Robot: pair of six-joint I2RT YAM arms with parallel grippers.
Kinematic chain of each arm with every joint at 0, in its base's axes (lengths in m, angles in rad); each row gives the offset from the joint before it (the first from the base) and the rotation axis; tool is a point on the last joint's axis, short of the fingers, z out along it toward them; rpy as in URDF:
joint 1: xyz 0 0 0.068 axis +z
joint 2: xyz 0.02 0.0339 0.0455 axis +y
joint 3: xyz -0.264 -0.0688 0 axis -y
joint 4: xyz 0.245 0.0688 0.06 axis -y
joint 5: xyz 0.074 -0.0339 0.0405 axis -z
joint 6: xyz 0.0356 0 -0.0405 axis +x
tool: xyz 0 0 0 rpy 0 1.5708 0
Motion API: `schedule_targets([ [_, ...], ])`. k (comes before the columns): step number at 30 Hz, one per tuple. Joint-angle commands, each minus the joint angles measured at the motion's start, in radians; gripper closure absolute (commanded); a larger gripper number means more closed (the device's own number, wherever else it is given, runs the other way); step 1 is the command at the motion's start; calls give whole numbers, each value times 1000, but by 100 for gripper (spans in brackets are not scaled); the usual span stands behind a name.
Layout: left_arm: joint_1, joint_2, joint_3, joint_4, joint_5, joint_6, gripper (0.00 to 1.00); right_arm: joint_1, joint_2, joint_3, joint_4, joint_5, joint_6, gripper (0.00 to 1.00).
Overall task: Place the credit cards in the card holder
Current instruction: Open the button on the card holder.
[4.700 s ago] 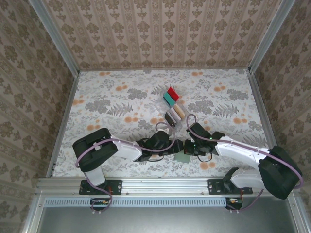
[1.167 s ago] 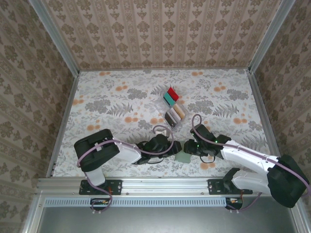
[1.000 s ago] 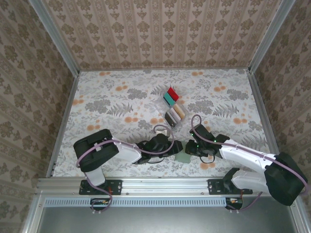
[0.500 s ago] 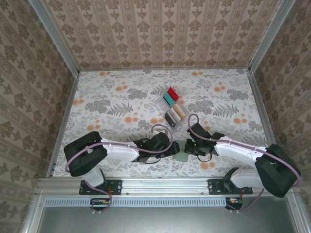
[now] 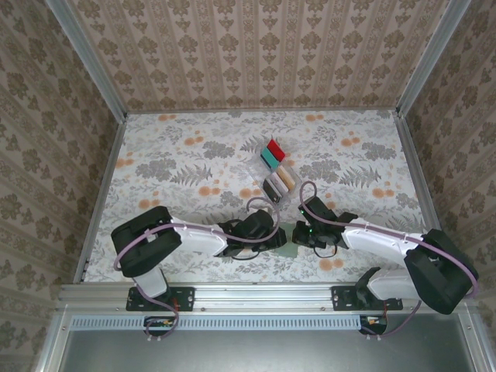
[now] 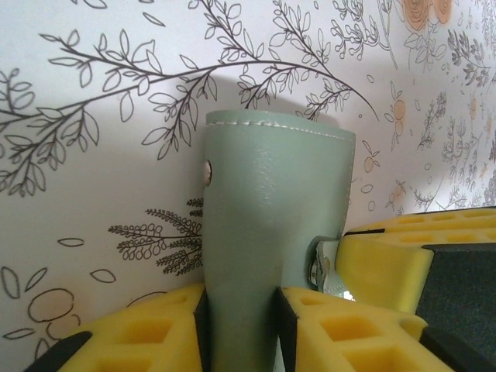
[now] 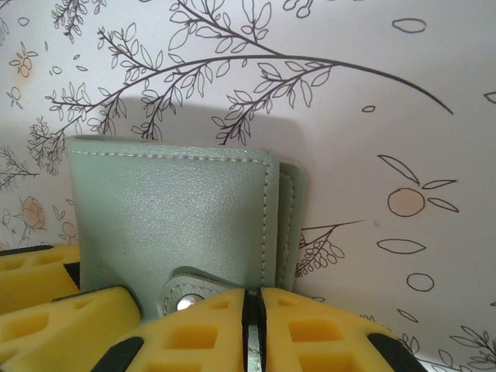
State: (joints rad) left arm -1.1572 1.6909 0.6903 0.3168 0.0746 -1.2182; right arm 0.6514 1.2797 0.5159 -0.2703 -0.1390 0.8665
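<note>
- Left wrist view showed the left tool (image 6: pixel 240 329) clamped on the grey-green card holder (image 6: pixel 271 209). Its yellow pads pinched the leather inward at the near end, over the flowered surface (image 6: pixel 93 194).
- Right wrist view showed the right tool (image 7: pixel 252 329) with its pads all but together and a thin green edge caught between them, just beside the snap tab (image 7: pixel 186 298). That looked like a grip on the holder's flap, and the snap appeared fastened.
- From the top external camera, the holder sat between the two tools near the arms' bases and was mostly covered by them. The credit cards (image 5: pixel 268 158) stood in a clear tray (image 5: pixel 256 165) farther back, well apart from the holder.
- The step in hand was judged to be opening the holder. To do it well, the left tool would pin the body without crushing the slots. The right would peel the flap straight away from the snap, keeping low so the holder did not twist or slide.
- Compared with the frame several seconds earlier, a clear patch of green still showed below the tools, and now more showed between them. The tools had drawn slightly apart, while the tray and its cards had not moved.
</note>
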Motion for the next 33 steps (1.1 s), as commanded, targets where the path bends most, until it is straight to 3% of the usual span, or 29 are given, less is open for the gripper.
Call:
schedule_targets([
  [1,-11,-25,-20,67,11,-1,70,4,55,-34,-28,-7,0,86],
  [8,-9,-60,-68,143,-1,5,93,2,26,12,-66,-9,-9,83],
  [16,-9,-49,-71,203,3,8,95,2,-61,80,-114,-23,-33,74],
  [20,-9,-49,-72,206,1,8,95,5,-37,98,-112,-32,-41,62],
  [24,-9,-48,-69,214,8,11,96,7,12,103,-102,-30,-48,57],
  [29,-9,-49,-76,226,5,11,97,30,86,113,-144,33,-50,58],
  [33,-9,-63,-103,246,-18,-5,99,45,104,127,-254,159,-55,70],
])
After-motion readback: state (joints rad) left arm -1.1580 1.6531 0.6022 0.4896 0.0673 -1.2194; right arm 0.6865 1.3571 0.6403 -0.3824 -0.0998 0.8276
